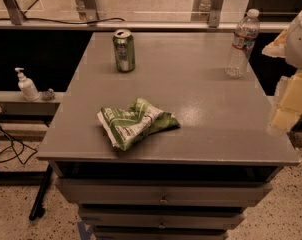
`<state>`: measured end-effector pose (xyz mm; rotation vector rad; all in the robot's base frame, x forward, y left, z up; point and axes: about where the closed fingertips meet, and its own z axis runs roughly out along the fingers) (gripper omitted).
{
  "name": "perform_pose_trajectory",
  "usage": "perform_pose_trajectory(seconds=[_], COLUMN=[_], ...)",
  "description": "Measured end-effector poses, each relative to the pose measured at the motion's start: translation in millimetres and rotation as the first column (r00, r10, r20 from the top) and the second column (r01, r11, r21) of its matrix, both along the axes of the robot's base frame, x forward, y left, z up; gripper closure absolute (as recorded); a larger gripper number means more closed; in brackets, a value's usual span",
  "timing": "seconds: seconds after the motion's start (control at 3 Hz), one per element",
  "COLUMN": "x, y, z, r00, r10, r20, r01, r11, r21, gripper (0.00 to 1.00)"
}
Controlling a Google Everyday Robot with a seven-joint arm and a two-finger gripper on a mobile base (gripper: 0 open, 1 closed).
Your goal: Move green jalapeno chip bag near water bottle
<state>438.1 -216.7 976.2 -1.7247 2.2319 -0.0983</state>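
Note:
The green jalapeno chip bag (136, 123) lies crumpled and flat on the grey table top (201, 134), left of centre near the front edge. The water bottle (242, 44) stands upright at the far right corner, clear with a white cap and a label band. My gripper (289, 104) shows as pale yellow and white shapes at the right edge of the view, raised beside the table's right side. It is well to the right of the bag and in front of the bottle. It holds nothing that I can see.
An upright green drink can (124, 50) stands at the far left of the table. A white pump dispenser bottle (27, 85) sits on a low ledge to the left. Drawers (163, 193) are below the table top. Cables (6, 146) lie on the floor at left.

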Motion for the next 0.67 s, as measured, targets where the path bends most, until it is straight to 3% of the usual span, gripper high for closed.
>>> perform_pose_trajectory(seconds=[0.67], x=[9.6], y=[-1.3], z=[-0.2], r00=[0.9998], r10=[0.015], r20=[0.013], r01=[-0.015], r11=[1.000], r21=[0.018], gripper=[0.00])
